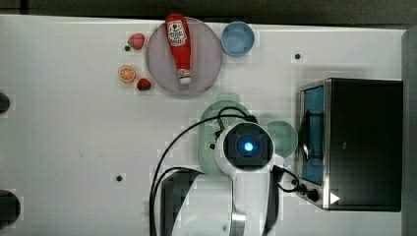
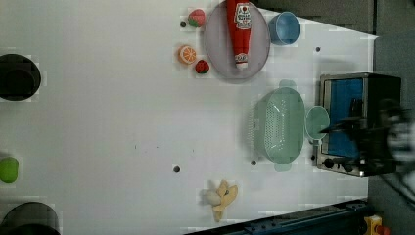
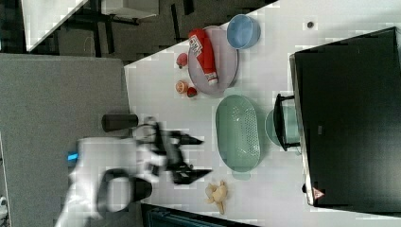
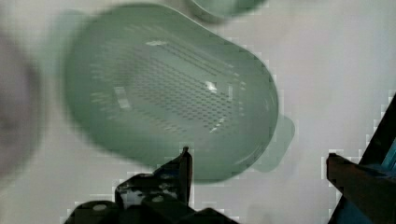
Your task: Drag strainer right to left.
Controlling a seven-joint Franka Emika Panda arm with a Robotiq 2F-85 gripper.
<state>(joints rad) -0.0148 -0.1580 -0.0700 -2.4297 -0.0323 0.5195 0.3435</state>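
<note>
Right view shows our gripper [image 3: 201,158], fingers spread and empty, hovering off the strainer [image 3: 238,132], which sits on the tabletop [image 3: 156,94] beside the mug [image 3: 273,127], its long axis running up-down in the right view.

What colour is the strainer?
Pale mint green, dotted with small holes; the strainer shows best in the left view.

top: overhead, down on desk [image 1: 74,147] | left: high, wider | right: oblique, far | wrist: close | shared: strainer [image 2: 280,125]
</note>
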